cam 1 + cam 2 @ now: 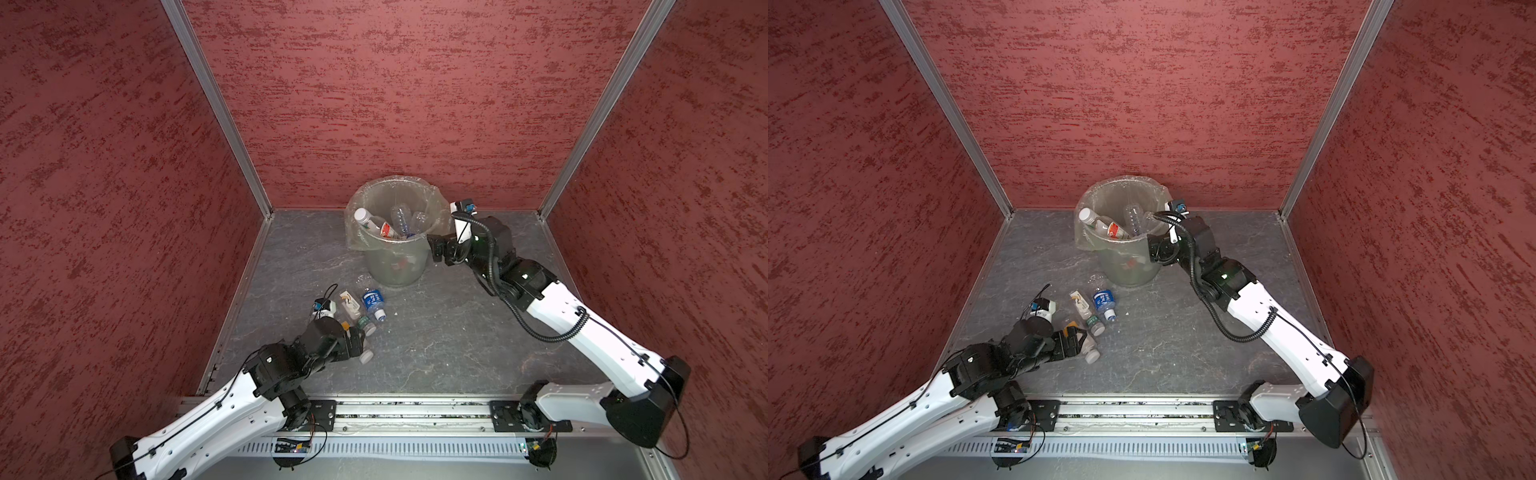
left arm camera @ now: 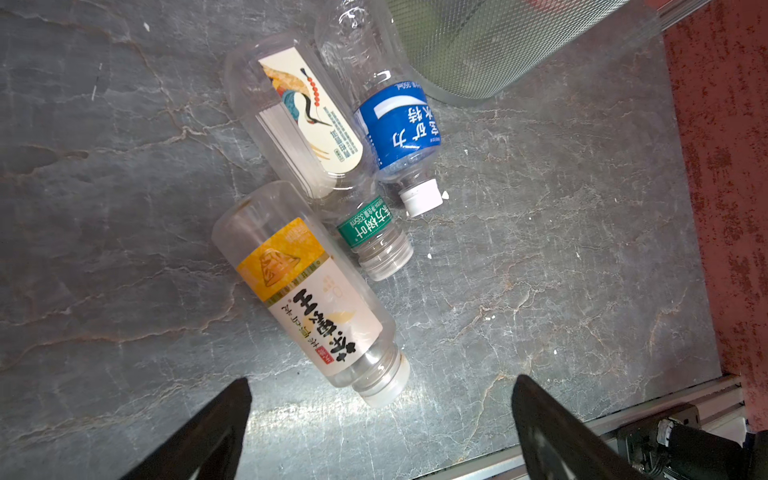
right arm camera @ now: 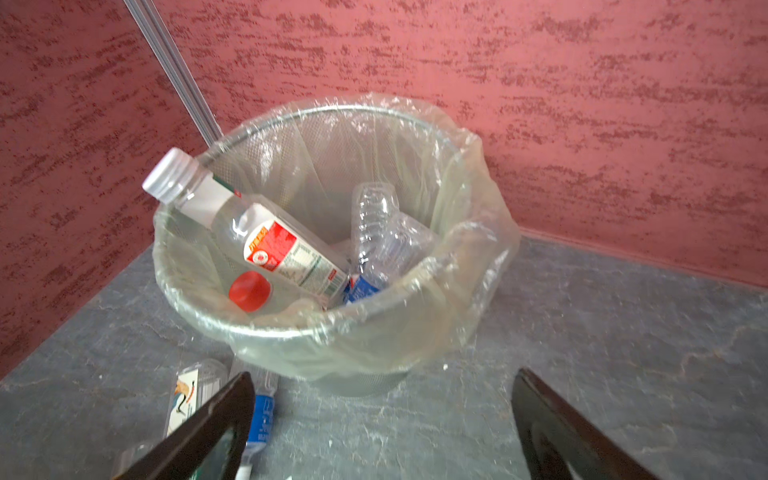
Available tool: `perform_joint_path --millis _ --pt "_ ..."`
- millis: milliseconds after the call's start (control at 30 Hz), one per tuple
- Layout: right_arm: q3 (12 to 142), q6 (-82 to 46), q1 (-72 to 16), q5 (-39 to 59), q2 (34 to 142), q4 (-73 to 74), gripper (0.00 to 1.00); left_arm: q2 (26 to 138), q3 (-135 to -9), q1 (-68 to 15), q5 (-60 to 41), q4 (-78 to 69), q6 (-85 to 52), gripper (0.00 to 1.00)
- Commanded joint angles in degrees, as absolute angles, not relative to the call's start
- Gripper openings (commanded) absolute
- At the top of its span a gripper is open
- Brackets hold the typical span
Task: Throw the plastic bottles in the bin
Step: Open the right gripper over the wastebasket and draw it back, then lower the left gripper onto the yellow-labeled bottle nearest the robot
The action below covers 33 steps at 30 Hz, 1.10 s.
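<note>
Lining the bin (image 3: 361, 382): a clear, crinkled bag (image 3: 478, 249) folded over the round rim; the tapered wall below it has a fine mesh texture.
Bin position: far middle of the worktop (image 1: 436, 340), just before the back wall.
Bin contents: a red-labelled bottle (image 3: 274, 245), clear with a ribbed white cap, leans so that its neck juts over the left rim. A ribbed clear bottle (image 3: 374, 216) stands on end. A red cap (image 3: 249, 291) and a scrap of blue label also show, their bottles hidden under the others.
Loose bottles: three lie on their sides near and left of the bin, all clear plastic. They are a blue-labelled bottle (image 2: 395, 124) with a white cap, a crane-labelled bottle (image 2: 307, 124) with a green neck band, and a yellow-labelled bottle (image 2: 307, 299), which lies nearest.
Left end effector (image 2: 382, 384): black fingers spread wide, one on either side of the yellow-labelled bottle's cap end, gripping nothing. In both top views it covers most of that bottle.
Right end effector (image 3: 384, 376): fingers spread wide and empty, just right of the bin's near rim. Only the fingertips show in the wrist view.
Worktop surface: grey, veined like slate.
Walls (image 3: 582, 83): red, rough-textured.
</note>
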<state>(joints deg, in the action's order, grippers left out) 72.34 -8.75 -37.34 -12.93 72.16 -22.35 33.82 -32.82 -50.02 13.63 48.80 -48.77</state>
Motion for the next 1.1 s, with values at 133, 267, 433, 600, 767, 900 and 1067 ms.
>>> perform_joint_path --millis 133,267,433,600,767,900,1067 --pt "62.9 -11.8 -37.3 -12.2 64.1 -21.8 0.91 34.6 -32.0 -50.8 16.3 49.8 -54.1 0.98" --pt "58.0 -12.7 -37.3 -12.2 60.3 -22.9 0.9 36.3 -31.4 -51.0 16.1 48.6 -55.6 0.97" --pt "52.6 -14.2 -37.3 -13.0 56.3 -24.0 0.9 39.1 -30.9 -51.2 16.0 46.6 -57.2 0.96" --pt "49.1 -15.3 -37.3 -13.5 52.9 -25.5 0.87 42.2 -31.4 -51.2 16.2 46.0 -58.5 0.93" --pt "49.2 -16.7 -37.3 -12.3 51.5 -27.9 0.86 43.7 -31.9 -50.9 17.5 47.6 -61.9 0.88" --pt "50.8 -16.9 -37.3 -11.5 51.4 -31.8 0.86 45.1 -32.1 -50.1 16.1 47.3 -63.3 0.84" --pt "49.0 -18.0 -37.3 -12.4 50.4 -31.6 0.86 47.6 -31.1 -47.8 12.3 44.6 -63.4 0.84"
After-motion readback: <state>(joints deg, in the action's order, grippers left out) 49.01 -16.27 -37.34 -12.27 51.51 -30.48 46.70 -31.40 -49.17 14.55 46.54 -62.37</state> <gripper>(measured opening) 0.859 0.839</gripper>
